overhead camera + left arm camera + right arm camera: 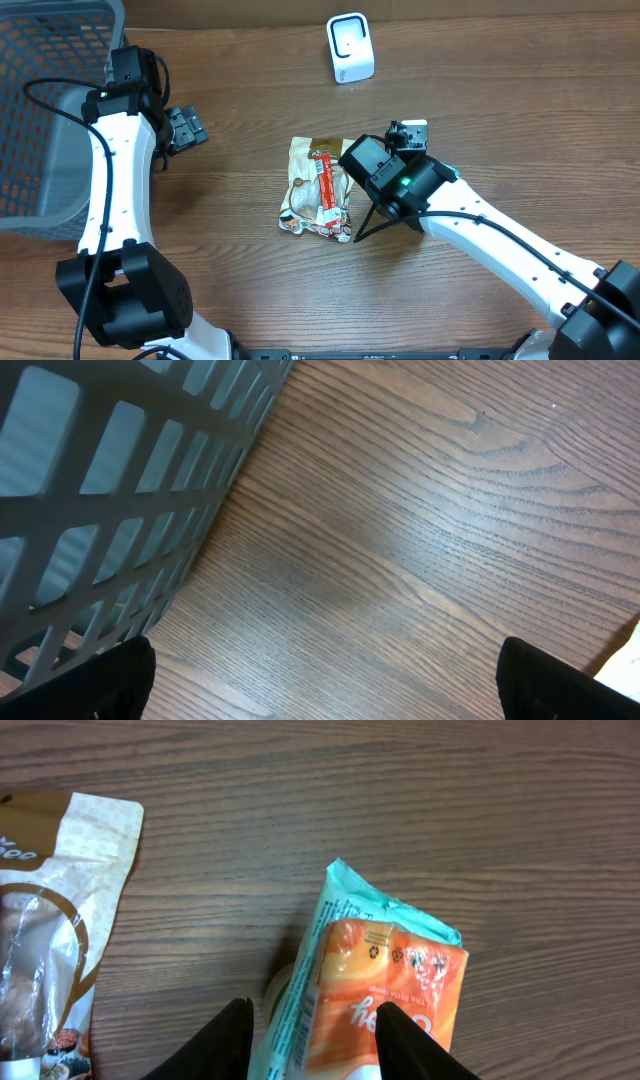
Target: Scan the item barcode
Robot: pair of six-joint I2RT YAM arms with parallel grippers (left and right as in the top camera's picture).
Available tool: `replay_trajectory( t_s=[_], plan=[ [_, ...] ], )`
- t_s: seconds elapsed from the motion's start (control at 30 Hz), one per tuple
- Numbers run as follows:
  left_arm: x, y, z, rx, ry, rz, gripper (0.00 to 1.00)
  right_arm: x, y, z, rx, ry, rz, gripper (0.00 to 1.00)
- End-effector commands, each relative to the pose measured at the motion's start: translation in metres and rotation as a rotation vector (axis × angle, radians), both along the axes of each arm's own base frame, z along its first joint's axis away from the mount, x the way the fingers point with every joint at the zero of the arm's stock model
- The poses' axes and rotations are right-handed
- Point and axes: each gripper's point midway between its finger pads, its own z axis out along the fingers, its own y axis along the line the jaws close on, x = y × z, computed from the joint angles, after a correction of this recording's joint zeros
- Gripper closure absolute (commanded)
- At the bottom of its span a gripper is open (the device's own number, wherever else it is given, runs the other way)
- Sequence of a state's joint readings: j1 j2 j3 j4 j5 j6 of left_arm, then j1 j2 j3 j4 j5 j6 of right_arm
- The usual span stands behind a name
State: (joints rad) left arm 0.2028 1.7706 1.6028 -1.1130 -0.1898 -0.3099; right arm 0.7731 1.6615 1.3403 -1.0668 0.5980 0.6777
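Here, brown wood-grain table (250, 90), grey basket (40, 100) at one side, left claw (340, 685) apart, right claw (315, 1040) partly open above orange packet (400, 980).

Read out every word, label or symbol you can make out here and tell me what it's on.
"ee": end of a cut-off word on the brown-and-white pouch.
"he", roughly: start of white script on the orange packet, rest hidden.
Small symbols and teal-edge print on that packet: too small to read.
Pouch's red strip, overhead: blurred.
Nothing legible on the white scanner.
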Motion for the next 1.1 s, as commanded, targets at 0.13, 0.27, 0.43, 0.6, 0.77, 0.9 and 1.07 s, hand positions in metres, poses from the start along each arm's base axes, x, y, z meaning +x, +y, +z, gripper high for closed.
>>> replay_trajectory(
  t_s=[0.13, 0.27, 0.43, 0.6, 0.77, 0.9, 1.07],
  plan=[
    [0.002, -0.001, 0.015, 0.006, -0.036, -0.02, 0.0, -0.006, -0.003, -0.012, 0.004, 0.019, -0.002, 0.6],
    [0.002, -0.001, 0.015, 0.006, -0.036, -0.02, 0.0, -0.011, -0.008, -0.022, -0.017, 0.04, -0.003, 0.6],
    [0.002, -0.001, 0.014, 0.006, -0.036, -0.02, 0.0, -0.01, -0.013, -0.026, -0.041, 0.022, -0.009, 0.6],
    [0.002, -0.001, 0.015, 0.006, -0.036, -0.02, 0.0, -0.01, -0.013, -0.026, -0.043, 0.021, -0.01, 0.63],
    [0.002, -0.001, 0.015, 0.006, -0.036, -0.02, 0.0, -0.011, -0.012, -0.027, -0.032, 0.032, -0.007, 0.72],
    [0.002, -0.001, 0.015, 0.006, -0.036, -0.02, 0.0, -0.012, -0.011, -0.028, -0.031, 0.035, -0.006, 0.84],
    [0.002, -0.001, 0.015, 0.006, -0.036, -0.02, 0.0, -0.01, -0.012, -0.024, -0.034, 0.019, -0.009, 0.96]
  ],
)
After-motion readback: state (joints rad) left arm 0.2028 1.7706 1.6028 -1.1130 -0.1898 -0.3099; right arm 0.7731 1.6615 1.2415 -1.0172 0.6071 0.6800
